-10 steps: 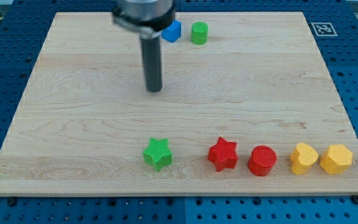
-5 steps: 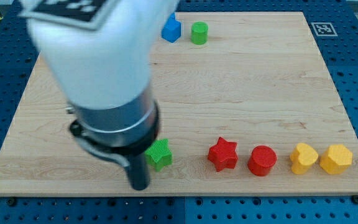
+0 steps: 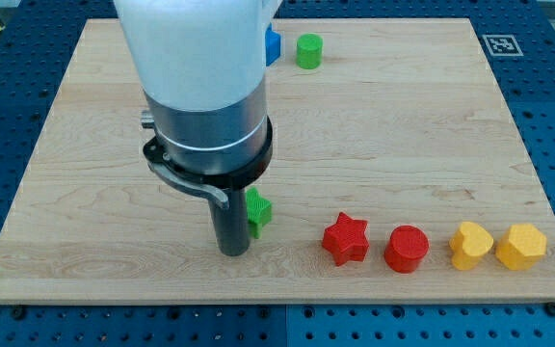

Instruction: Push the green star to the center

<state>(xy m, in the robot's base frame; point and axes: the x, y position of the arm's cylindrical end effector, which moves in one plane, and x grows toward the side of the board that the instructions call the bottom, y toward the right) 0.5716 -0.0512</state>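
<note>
The green star [image 3: 258, 211] lies on the wooden board [image 3: 403, 135], left of the bottom row of blocks. Most of it is hidden behind the rod; only its right side shows. My tip [image 3: 232, 252] rests on the board just below and left of the star, touching or nearly touching it. The arm's white and grey body covers the board's upper left middle.
A red star [image 3: 345, 239], a red cylinder [image 3: 407, 249], a yellow heart-like block [image 3: 471, 245] and a yellow hexagon [image 3: 520, 246] form a row at the view's bottom right. A blue block [image 3: 272, 44] and a green cylinder [image 3: 308, 50] sit at the top.
The arm swung down from the top of the board to the bottom left of the green star, then moved right and up. The star has shifted upward and slightly right.
</note>
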